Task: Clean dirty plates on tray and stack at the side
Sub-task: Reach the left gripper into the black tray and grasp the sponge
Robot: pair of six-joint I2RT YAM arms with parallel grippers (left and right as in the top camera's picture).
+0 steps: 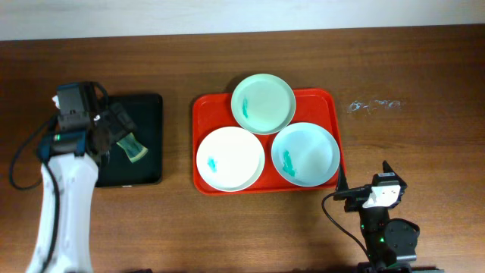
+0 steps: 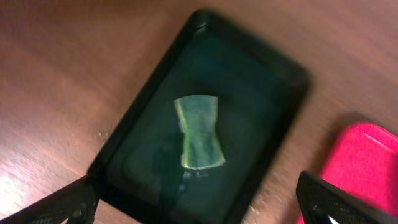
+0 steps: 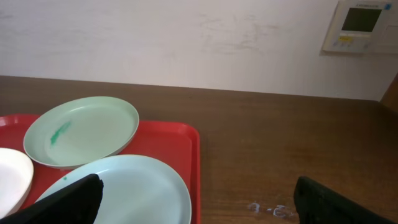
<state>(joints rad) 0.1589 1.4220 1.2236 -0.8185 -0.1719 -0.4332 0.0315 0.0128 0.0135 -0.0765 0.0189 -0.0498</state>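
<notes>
Three plates lie on the red tray (image 1: 333,114): a mint plate (image 1: 263,104) at the back, a white plate (image 1: 230,158) at front left, a pale blue-white plate (image 1: 305,155) at front right. Each has a small teal smear. My left gripper (image 1: 115,130) is open above the black tray (image 1: 148,106), over a green sponge (image 1: 132,149). In the left wrist view the sponge (image 2: 200,131) lies between and beyond the open fingers (image 2: 199,208). My right gripper (image 1: 365,189) is open near the tray's front right corner; its wrist view shows the mint plate (image 3: 84,131) and the near plate (image 3: 134,190).
A whitish smear (image 1: 373,105) marks the wooden table right of the red tray; it also shows in the right wrist view (image 3: 270,210). A wall with a control panel (image 3: 359,25) stands behind the table.
</notes>
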